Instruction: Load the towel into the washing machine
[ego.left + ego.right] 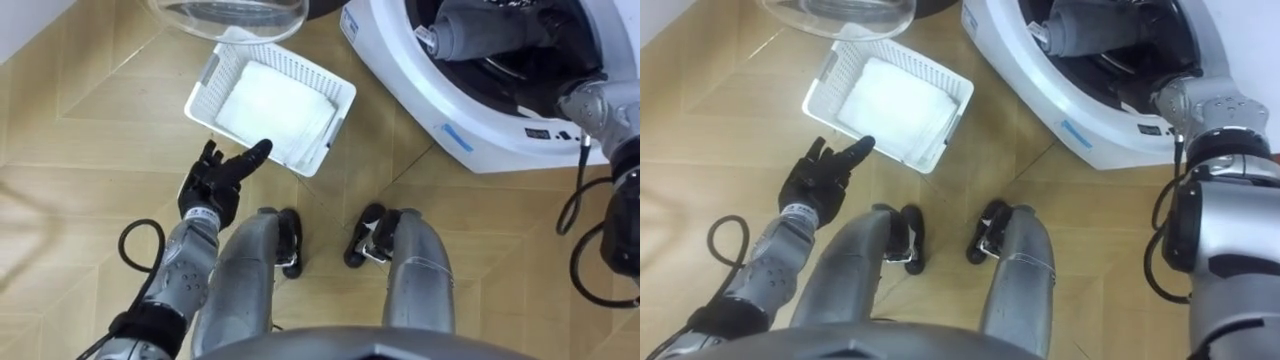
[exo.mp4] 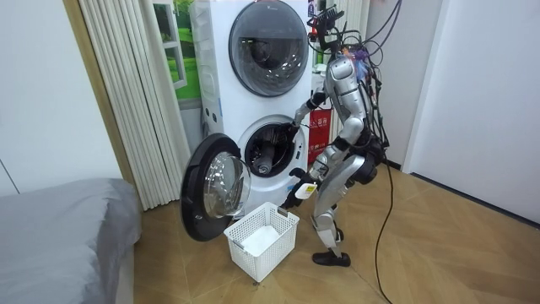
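A white towel [image 1: 272, 103] lies folded in the white plastic basket [image 1: 208, 82] on the floor, left of the washing machine [image 1: 470, 140]. My left hand [image 1: 213, 183] hovers open just short of the basket's near edge, fingers relaxed and pointing at it, holding nothing. A grey cloth [image 1: 490, 35] lies inside the machine's dark drum. My right arm [image 1: 598, 105] reaches into the drum opening, and its hand [image 2: 297, 122] is at the drum's rim. In the room view I stand facing the lower machine with the basket [image 2: 261, 239] at my feet.
The machine's round glass door [image 1: 228, 15] stands swung open beyond the basket, also seen as the door [image 2: 215, 187] in the room view. A second machine [image 2: 268, 40] is stacked above. A grey bed [image 2: 63, 232] fills the room view's left. The floor is wood.
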### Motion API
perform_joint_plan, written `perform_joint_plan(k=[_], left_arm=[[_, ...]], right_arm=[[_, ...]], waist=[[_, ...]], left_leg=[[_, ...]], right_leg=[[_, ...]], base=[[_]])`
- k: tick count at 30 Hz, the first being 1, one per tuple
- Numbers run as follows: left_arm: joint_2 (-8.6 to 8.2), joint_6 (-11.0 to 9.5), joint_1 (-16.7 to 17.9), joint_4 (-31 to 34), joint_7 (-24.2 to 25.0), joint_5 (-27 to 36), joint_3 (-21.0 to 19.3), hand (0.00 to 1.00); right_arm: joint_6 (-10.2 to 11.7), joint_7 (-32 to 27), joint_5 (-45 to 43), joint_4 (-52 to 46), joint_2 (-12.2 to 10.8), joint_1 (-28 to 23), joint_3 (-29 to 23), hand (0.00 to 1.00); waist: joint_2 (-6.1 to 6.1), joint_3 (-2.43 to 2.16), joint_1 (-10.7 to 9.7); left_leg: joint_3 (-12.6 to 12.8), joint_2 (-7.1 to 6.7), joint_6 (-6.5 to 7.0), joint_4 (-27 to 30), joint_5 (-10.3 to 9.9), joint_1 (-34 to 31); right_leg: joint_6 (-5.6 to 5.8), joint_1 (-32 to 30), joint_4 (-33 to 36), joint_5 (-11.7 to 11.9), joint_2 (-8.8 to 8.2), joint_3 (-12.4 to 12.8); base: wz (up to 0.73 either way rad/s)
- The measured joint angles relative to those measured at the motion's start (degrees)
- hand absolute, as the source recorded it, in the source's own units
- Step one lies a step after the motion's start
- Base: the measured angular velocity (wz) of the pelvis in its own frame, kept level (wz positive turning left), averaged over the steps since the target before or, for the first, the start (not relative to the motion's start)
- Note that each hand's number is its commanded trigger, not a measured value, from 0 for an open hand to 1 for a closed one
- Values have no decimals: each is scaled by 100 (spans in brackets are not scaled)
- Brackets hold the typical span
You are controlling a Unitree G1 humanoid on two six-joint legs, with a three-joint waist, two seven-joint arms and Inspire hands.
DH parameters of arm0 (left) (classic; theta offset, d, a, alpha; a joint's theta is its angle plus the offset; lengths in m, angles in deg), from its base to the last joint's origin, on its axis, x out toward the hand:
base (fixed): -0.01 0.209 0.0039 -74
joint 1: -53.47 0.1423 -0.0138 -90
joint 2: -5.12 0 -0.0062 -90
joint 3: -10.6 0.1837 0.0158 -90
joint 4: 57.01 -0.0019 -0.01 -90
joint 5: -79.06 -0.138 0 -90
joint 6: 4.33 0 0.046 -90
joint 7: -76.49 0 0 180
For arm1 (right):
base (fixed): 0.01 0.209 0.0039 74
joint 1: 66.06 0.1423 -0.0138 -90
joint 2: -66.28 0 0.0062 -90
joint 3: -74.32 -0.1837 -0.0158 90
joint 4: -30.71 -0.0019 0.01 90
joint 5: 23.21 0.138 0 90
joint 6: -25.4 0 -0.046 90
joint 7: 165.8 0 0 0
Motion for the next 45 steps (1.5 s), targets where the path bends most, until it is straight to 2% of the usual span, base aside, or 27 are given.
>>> perform_joint_plan(k=[4, 7, 9, 12, 15, 18, 21, 23, 25, 27, 28, 32, 35, 40, 45], left_arm=[[-3, -2, -42, -8, 0, -307, -5, 0], [-7, 10, -83, -9, 1, -553, 5, 0], [1, 37, -97, -14, 4, -583, 1, 0], [3, 49, -119, -81, 43, -579, 3, 0], [69, 45, -115, -227, 170, -584, -15, 0], [205, 25, -167, -566, 270, -698, -26, 0], [268, -37, -174, -1042, 342, -1138, -171, 0], [366, -54, -56, -1404, 382, -1513, -173, 0], [436, -55, 23, -1703, 407, -1705, -155, 0], [545, -51, 219, -1846, 401, -1816, -111, 0], [572, -55, 312, -1996, 393, -1967, -119, 0], [600, -33, 564, -2485, 379, -2735, -189, 0], [572, -46, 717, -2777, 364, -2957, -376, 0], [564, -27, 1019, -2991, 253, -3021, -512, 0], [526, 137, 1187, -3036, 250, -3321, -759, 0]], right_arm=[[1, -41, -5, 40, -1, -1, 1, 0], [4, 16, -199, 43, -1, -19, 2, 0], [19, 38, -236, 42, -1, -79, 6, 0], [118, 204, -378, 42, -7, -308, 11, 0], [258, 596, -599, 10, -28, -686, 38, 0], [506, 1004, -1208, -76, -142, -1172, 195, 0], [824, 1396, -2464, -191, -286, -1774, 329, 0], [1268, 1564, -3686, -173, -414, -2321, 622, 0], [1545, 1615, -4618, -117, -429, -2740, 939, 0], [1659, 1619, -5389, -124, -471, -3200, 1210, 0], [1736, 1635, -5757, -118, -524, -3508, 1255, 0], [1796, 1752, -6414, 149, -906, -4264, 1258, 0], [1825, 1922, -6625, 297, -1121, -4525, 1246, 0], [1827, 2118, -6742, 329, -1289, -4733, 1212, 0], [1831, 2143, -7031, 242, -1384, -4806, 1180, 0]], waist=[[17, 9, 4], [128, 4, 8], [162, -1, 37], [220, 4, 143], [297, 4, 353], [357, -10, 397], [390, -28, 463], [470, -78, 452], [539, -140, 458], [551, -167, 451], [575, -201, 446], [589, -278, 435], [590, -296, 361], [627, -307, 139], [654, -311, 130]], left_leg=[[0, 5, 0, -31, 0, 78], [-25, 27, 0, -98, 0, 145], [-19, 25, 6, -182, 4, 256], [-26, 33, 9, -395, 14, 509], [9, 96, 2, -690, 18, 851], [-60, 106, -24, -1009, 51, 1176], [-67, 118, -35, -1269, 58, 1499], [-66, 138, -43, -1469, 63, 1841], [-70, 155, -54, -1677, 69, 2097], [-51, 156, -104, -1932, 98, 2405], [-31, 180, -116, -2047, 105, 2564], [-15, 208, -232, -2545, 176, 3215], [-7, 224, -336, -2958, 242, 3718], [-2, 294, -480, -3383, 327, 4364], [-9, 339, -558, -3606, 373, 4706]], right_leg=[[-6, 81, -38, 5, 12, -17], [23, 192, -168, 36, 51, -73], [30, 300, -252, 61, 67, -81], [72, 548, -490, 114, 155, -84], [120, 879, -868, 222, 325, -58], [167, 1269, -1227, 306, 449, -119], [201, 1596, -1533, 348, 568, -69], [243, 1985, -1845, 377, 677, -28], [318, 2283, -2166, 424, 785, 40], [346, 2573, -2450, 482, 861, 77], [344, 2746, -2628, 527, 925, 84], [339, 3349, -3164, 601, 1086, 102], [342, 3730, -3397, 606, 1197, 165], [309, 4400, -3872, 634, 1370, 127], [268, 4714, -4125, 659, 1513, 262]], base=[[0], [0], [-5], [-8], [-17], [3], [2], [2], [-5], [-17], [-17], [-19], [-19], [-3], [-12]])
